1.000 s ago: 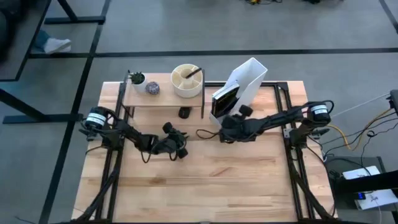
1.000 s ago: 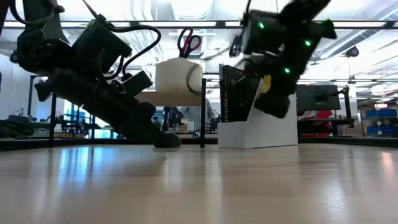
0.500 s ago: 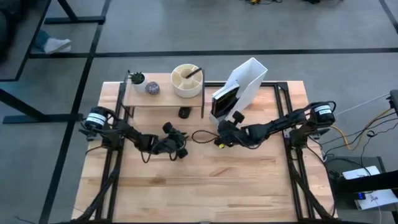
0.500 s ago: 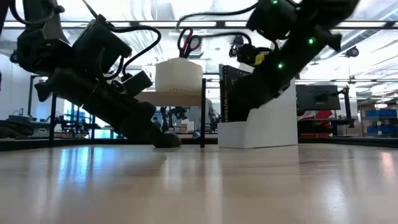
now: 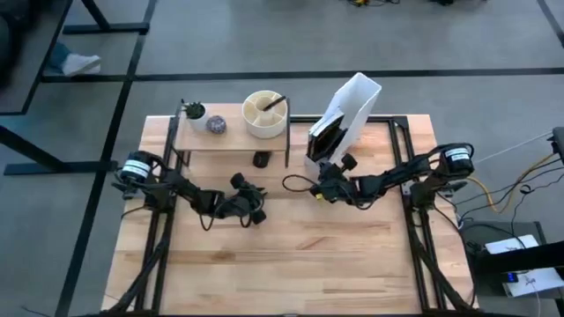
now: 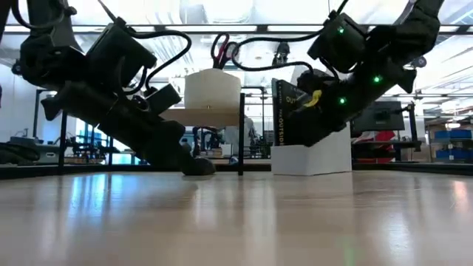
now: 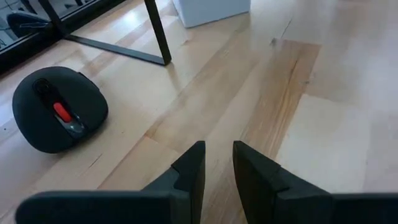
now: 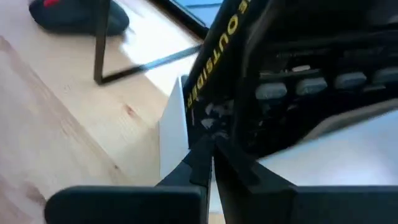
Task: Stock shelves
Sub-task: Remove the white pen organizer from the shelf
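A: High view first, from the left: the left arm's fingers (image 5: 256,214) rest low on the table (image 5: 291,264), narrowly parted and holding nothing. The mouse (image 7: 59,116) lies just beside them, under the shelves (image 5: 231,132).

B: And the right arm's fingers (image 5: 319,181)?

A: Pressed together at the front of the white file holder (image 5: 351,110), against the dark book (image 8: 214,68) standing in it. Whether they truly grip the book cannot be told.

B: The risk there?

A: Probably the holder. A pull on the book could drag or topple it. The shelf's black leg (image 8: 99,40) stands near those fingers, and a sideways swing could clip it.

B: Free room?

A: Bare table in front of both pairs of fingers; behind is crowded.
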You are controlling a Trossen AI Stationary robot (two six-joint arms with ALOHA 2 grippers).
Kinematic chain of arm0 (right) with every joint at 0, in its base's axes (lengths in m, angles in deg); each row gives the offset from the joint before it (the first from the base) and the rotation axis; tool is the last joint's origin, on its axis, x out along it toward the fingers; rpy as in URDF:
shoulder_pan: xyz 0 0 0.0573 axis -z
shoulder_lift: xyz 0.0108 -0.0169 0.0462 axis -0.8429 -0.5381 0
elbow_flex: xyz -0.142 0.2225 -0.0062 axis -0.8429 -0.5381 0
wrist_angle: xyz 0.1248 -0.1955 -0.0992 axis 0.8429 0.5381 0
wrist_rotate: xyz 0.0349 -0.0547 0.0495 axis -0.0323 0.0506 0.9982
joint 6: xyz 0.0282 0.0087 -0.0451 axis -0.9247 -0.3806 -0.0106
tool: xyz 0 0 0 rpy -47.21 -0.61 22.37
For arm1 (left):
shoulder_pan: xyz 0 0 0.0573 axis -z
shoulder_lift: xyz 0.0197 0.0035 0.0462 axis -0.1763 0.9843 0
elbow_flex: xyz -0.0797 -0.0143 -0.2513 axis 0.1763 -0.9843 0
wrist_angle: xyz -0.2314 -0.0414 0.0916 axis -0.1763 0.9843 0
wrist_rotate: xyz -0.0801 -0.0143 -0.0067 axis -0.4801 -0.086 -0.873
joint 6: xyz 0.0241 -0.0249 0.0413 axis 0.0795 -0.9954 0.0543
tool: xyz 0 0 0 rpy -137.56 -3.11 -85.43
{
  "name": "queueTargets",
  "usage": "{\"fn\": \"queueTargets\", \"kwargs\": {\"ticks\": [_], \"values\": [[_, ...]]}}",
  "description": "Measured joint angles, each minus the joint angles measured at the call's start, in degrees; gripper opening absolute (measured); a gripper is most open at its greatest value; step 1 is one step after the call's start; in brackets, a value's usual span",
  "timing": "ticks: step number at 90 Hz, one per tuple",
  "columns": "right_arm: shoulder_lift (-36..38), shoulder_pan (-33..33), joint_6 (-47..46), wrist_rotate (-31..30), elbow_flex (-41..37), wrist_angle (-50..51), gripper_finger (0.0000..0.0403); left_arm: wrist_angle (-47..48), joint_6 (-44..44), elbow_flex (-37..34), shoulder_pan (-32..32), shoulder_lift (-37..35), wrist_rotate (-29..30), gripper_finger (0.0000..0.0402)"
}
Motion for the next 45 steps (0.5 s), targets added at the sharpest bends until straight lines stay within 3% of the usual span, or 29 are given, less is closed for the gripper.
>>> {"fn": "queueTargets", "kwargs": {"ticks": [13, 24, 45], "values": [[2.59, -0.07, -4.78, -1.97, 0.13, 8.52, 0.0, 0.04, -0.08, 0.0, 0.01, 0.0, -0.07, 0.0066], [5.71, -2.64, -5.44, -2.61, -0.05, 10.1, 0.0, 0.03, 0.28, 0.13, 0.39, -1.09, -1.74, 0.0066], [11.33, -10.26, -2.61, 2.59, 0.05, 9.59, 0.0, -0.72, 5.84, 0.66, 1.27, -10.64, -8.61, 0.0066]]}}
